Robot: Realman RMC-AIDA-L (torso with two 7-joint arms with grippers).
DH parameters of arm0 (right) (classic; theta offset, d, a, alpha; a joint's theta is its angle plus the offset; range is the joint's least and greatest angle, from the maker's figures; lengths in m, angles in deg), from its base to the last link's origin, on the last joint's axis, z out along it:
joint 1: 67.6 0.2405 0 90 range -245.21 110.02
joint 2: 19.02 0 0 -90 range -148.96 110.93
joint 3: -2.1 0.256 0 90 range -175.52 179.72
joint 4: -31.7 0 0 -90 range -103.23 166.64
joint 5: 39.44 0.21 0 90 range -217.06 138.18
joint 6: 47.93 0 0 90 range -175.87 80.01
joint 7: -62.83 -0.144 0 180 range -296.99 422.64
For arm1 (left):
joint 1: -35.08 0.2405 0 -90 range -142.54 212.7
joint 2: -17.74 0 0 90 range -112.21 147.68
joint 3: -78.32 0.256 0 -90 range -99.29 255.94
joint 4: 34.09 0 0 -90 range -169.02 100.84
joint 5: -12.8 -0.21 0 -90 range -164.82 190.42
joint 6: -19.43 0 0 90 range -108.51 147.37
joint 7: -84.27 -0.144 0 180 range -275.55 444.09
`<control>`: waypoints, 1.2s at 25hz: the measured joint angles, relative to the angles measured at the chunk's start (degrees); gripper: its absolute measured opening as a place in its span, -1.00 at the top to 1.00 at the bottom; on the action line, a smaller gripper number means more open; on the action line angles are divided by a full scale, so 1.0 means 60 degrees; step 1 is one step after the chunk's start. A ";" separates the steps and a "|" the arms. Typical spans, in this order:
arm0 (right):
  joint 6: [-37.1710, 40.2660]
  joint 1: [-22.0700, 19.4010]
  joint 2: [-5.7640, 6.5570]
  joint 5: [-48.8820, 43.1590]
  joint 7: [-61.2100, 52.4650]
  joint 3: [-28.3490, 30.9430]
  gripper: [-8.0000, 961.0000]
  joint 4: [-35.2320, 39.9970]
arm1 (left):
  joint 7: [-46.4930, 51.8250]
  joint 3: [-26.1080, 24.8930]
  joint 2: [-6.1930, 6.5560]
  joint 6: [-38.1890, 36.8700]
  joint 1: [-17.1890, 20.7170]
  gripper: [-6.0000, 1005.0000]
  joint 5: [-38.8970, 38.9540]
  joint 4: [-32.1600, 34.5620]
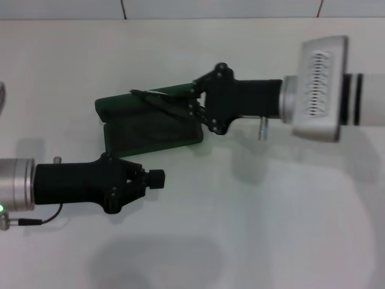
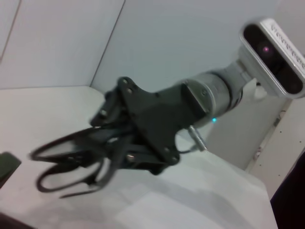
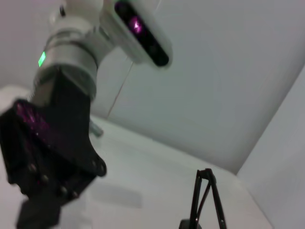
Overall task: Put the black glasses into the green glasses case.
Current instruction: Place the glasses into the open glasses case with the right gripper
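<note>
The green glasses case (image 1: 141, 135) lies open on the white table, its lid (image 1: 123, 103) tipped toward the back and its dark lining facing up. My right gripper (image 1: 191, 107) reaches in from the right and is shut on the black glasses (image 1: 157, 99), holding them over the case's back edge. In the left wrist view the glasses (image 2: 66, 162) hang out from the right gripper (image 2: 112, 143), lenses and folded temple arms in view. My left gripper (image 1: 157, 179) sits shut and holding nothing, just in front of the case. The right wrist view shows that left gripper (image 3: 40, 210) and the thin temple arms (image 3: 205, 200).
The white table (image 1: 271, 211) stretches in front and to the right. A pale wall (image 1: 216, 7) runs along its back edge. A corner of the case (image 2: 7, 164) shows in the left wrist view.
</note>
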 joint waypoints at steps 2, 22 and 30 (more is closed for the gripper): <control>-0.0591 0.0348 -0.0001 0.0002 -0.0055 -0.0455 0.86 0.0055 | -0.0023 -0.0001 0.0001 0.0043 0.0097 0.95 -0.0042 0.0034; -0.3436 0.1589 0.0000 0.0003 -0.1902 -0.3032 0.86 0.0363 | -0.0085 0.0025 0.0015 0.0534 0.0243 0.95 -0.0320 0.0042; -0.4024 0.1820 0.0000 -0.0090 -0.2626 -0.3615 0.86 0.0276 | -0.0085 0.0065 -0.0004 0.0534 0.0217 0.94 -0.0327 0.0012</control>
